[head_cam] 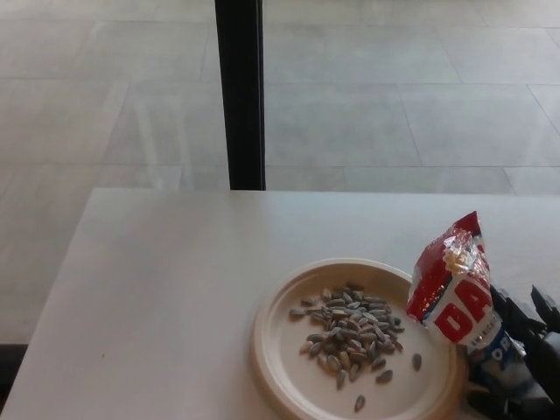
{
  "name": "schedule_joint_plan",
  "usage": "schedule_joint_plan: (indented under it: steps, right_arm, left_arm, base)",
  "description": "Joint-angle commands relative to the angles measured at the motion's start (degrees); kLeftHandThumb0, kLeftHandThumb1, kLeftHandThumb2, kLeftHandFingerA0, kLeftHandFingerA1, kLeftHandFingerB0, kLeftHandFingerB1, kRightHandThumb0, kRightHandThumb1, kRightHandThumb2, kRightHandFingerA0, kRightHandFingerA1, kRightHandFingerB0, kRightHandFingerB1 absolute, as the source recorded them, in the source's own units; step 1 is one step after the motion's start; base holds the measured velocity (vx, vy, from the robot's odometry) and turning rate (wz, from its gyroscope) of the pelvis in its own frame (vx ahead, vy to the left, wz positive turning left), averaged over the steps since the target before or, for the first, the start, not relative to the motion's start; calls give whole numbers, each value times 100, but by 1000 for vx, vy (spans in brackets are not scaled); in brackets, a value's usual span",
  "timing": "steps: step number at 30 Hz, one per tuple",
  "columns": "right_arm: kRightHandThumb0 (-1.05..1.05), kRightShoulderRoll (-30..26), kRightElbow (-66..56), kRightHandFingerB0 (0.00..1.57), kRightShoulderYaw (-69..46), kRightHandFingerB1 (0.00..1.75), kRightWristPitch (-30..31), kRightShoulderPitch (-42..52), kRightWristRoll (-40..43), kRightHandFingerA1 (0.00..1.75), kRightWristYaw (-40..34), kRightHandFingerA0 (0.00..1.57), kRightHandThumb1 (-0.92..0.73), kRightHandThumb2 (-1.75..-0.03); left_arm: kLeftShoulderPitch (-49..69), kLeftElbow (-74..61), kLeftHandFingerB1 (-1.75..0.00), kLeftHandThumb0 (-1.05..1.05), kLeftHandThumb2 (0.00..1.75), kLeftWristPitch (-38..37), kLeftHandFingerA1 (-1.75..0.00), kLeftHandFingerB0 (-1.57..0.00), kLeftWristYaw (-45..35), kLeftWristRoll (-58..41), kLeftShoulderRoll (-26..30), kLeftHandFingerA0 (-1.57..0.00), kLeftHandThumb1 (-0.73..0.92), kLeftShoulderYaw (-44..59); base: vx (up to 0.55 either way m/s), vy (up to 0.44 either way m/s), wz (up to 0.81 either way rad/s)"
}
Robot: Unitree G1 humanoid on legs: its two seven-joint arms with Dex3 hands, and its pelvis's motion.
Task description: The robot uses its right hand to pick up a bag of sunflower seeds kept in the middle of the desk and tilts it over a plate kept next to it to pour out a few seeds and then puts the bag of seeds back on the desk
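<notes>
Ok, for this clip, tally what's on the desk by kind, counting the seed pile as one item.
Plates: 1, the cream plate
Seed bags: 1, the red and white bag, standing upright by the right hand
Seed piles: 1, the sunflower seeds on the plate
Total: 3
</notes>
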Motion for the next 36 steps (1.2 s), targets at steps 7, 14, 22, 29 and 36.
schedule_joint_plan:
  steps: [7,14,22,29,36]
  right_arm:
    - [-105,-488,-1227,0,-591,0,655,330,444,0,1021,0,-72,-64]
    - [-105,-1002,-2438,0,-1142,0,1051,945,1102,0,2122,0,-73,-66]
    - [-105,-1819,-2497,0,-2088,0,583,2264,1649,0,2723,0,-73,-65]
    - [-104,-2144,-1398,0,-3960,2,803,2998,3825,0,4337,0,-59,-86]
    - [-105,-2080,1566,0,-5960,2,843,2248,4690,10,3853,0,-62,-99]
  left_arm:
    - [59,-5,-38,-89,67,-172,-58,-37,111,124,25,-40,89,-49]
    - [26,13,-38,-88,67,-117,-55,-37,81,78,29,-39,89,9]
    - [17,3,-39,-88,67,-107,-56,-40,126,89,67,-39,88,12]
    - [-58,17,-38,-88,67,-64,-53,-39,25,21,66,-37,87,74]
    - [-24,1,-41,-90,66,-113,-62,-38,-38,-55,5,-40,87,147]
  base:
    - [0,0,0]
    - [0,0,0]
    - [0,0,0]
    - [0,0,0]
    - [0,0,0]
